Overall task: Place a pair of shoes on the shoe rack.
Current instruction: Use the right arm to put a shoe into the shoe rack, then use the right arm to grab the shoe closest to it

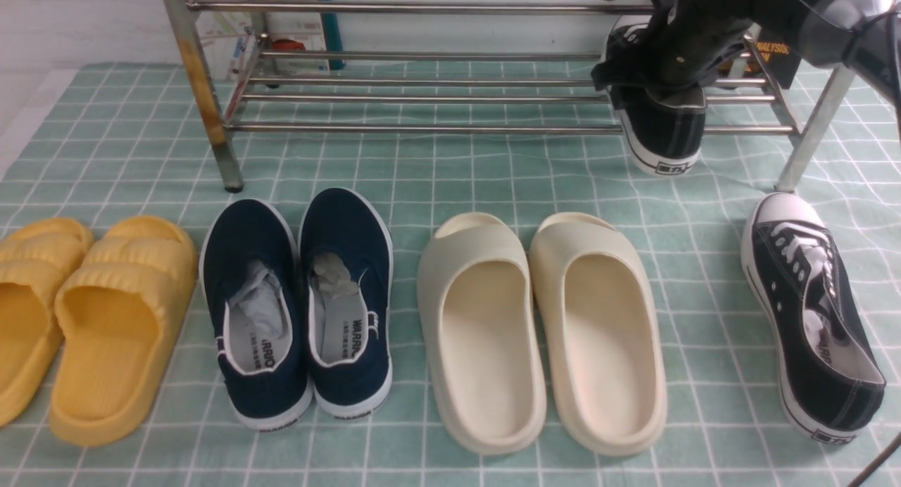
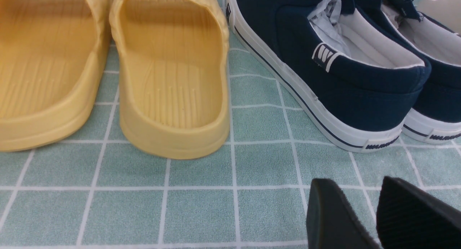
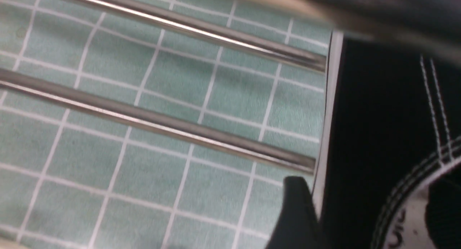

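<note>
The pair of shoes is split: we see one black sneaker (image 1: 665, 131) on the lower bars of the shoe rack (image 1: 422, 129) at its right end, heel overhanging, with our right fingers (image 3: 296, 216) opening at its side wall. Its mate (image 1: 809, 311) lies on the worktop (image 1: 127, 142) beside the rack's right leg. Our left fingers (image 2: 335, 220) hang apart, holding nothing.

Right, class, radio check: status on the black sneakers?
Right gripper opening at one sneaker at the shoe rack. Left gripper open. Other sneaker on the cloth.
</note>
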{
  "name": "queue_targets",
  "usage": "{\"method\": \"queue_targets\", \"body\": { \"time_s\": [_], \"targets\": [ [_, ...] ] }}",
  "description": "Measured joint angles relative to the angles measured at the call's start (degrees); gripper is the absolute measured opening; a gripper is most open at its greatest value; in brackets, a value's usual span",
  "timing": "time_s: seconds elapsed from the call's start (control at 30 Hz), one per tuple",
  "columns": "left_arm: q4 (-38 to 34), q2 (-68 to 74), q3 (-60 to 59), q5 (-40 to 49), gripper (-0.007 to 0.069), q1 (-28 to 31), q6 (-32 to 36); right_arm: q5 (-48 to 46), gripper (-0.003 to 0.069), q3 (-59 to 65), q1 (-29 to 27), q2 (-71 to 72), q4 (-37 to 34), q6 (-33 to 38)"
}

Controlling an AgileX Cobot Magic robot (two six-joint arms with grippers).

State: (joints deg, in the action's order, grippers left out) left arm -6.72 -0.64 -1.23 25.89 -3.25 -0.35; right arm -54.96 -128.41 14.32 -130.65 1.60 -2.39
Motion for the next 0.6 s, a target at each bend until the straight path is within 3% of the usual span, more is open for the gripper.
{"method": "queue_targets", "body": {
  "time_s": [0.13, 0.37, 0.6],
  "targets": [
    [0.0, 0.0, 0.0, 0.0, 0.0218, 0.0, 0.0, -3.33, 0.0529, 1.6, 0.0, 3.57, -1.6, 2.39],
    [0.0, 0.0, 0.0, 0.0, 0.0218, 0.0, 0.0, -3.78, 0.0458, 13.82, 0.0, 16.6, -6.73, 6.15],
    [0.0, 0.0, 0.0, 0.0, 0.0218, 0.0, 0.0, -10.35, 0.0438, 37.39, 0.0, 33.25, -1.6, 0.36]
  ]
}}
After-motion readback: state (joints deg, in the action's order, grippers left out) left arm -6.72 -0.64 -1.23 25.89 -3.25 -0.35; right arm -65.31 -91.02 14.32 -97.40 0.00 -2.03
